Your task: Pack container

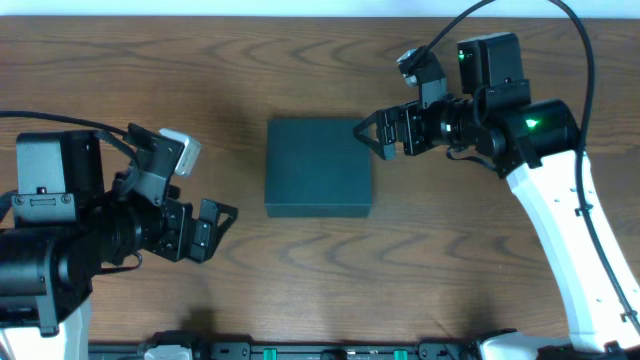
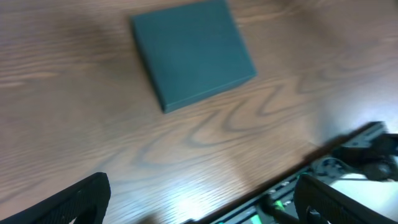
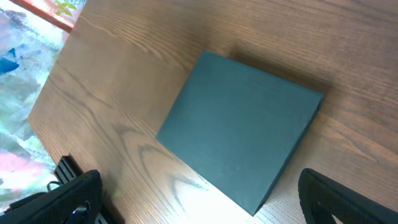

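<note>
The container is a matte dark teal square box lying flat in the middle of the wooden table with its lid shut. It also shows in the left wrist view and the right wrist view. My right gripper hovers at the box's far right corner, jaws open and empty. My left gripper sits well left of the box, towards the front edge, also open with nothing between its fingers.
A black rail with green lights runs along the table's front edge and shows near my left gripper. Past the table's edge in the right wrist view lies a colourful surface. Bare wood surrounds the box.
</note>
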Controlling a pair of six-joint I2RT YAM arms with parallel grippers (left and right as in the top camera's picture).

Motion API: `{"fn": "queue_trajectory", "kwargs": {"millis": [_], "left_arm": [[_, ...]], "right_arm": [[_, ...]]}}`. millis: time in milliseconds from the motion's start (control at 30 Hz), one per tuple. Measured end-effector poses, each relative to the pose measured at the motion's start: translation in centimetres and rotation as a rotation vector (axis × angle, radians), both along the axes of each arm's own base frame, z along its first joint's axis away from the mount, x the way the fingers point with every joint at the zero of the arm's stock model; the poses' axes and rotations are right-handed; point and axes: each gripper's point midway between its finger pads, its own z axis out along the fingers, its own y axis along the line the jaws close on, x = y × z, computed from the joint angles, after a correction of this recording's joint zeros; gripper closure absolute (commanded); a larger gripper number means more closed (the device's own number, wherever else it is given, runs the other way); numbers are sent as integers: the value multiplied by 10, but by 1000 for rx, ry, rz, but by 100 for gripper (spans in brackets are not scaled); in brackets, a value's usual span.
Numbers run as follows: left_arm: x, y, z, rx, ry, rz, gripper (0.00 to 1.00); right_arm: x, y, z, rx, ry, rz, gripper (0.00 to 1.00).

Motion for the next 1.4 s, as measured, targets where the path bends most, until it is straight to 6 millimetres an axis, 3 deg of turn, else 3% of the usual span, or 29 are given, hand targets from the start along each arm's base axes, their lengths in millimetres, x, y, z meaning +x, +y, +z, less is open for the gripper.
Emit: {"fn": "queue_trajectory", "kwargs": {"millis": [133, 467, 700, 833, 1167, 1400], "left_arm": [[3, 13, -5, 69, 1, 39, 5], [5, 21, -7, 117, -3, 66, 5], [21, 32, 2, 165, -254, 119, 5], [14, 36, -23, 173, -320, 145, 5], [4, 48, -108, 118, -342, 319, 5], [-3, 45, -180, 35, -331, 382, 5]], "right_arm": [[0, 0, 0, 0, 0, 0, 1], [0, 0, 0, -1, 0, 0, 1], [0, 0, 0, -1, 0, 0, 1], [0, 0, 0, -3, 0, -2, 1], [0, 0, 0, -4, -1, -3, 1], [1, -1, -1, -6, -1, -4, 1]]}}
